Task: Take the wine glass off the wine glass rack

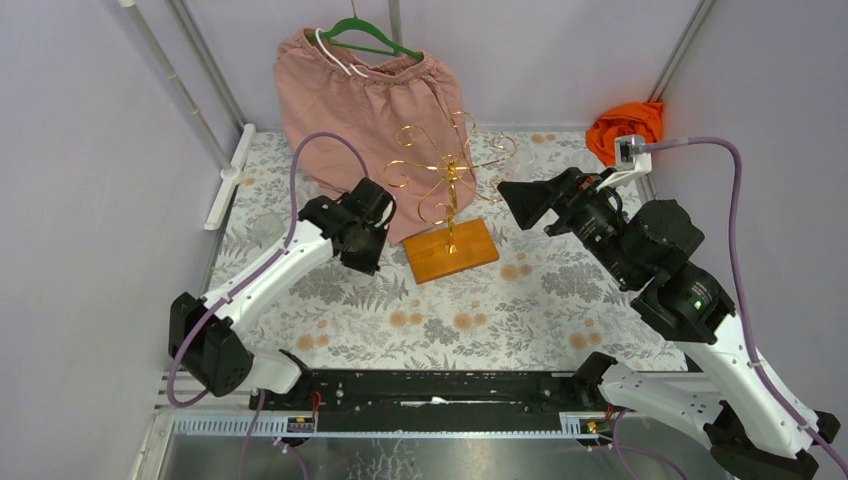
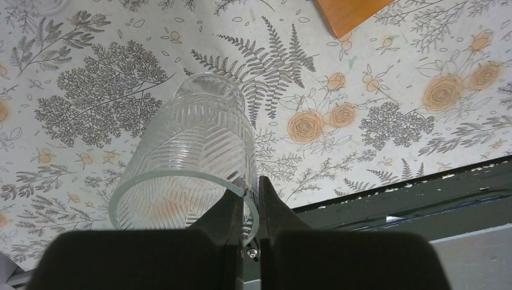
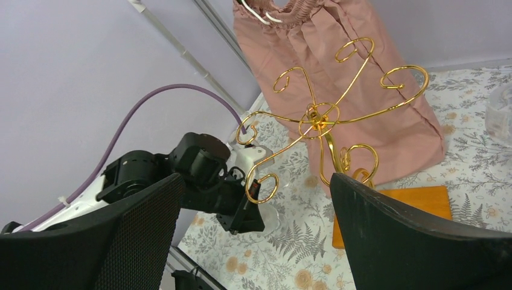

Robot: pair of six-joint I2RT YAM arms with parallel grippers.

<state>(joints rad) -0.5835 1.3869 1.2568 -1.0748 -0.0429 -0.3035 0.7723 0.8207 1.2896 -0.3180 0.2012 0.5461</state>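
Gripping the ribbed clear glass at its rim were the left jaws; right jaws gaped wide.

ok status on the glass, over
Left gripper jaws shut on the wine glass rim. Glass clear of the rack, beside it. Right gripper jaws open, empty, facing rack. Nothing in the way.

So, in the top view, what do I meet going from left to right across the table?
White plastic rail → black left gripper, pinching the clear ribbed wine glass → gold wire wine glass rack on an orange-brown wooden base → black right gripper → crumpled orange cloth.
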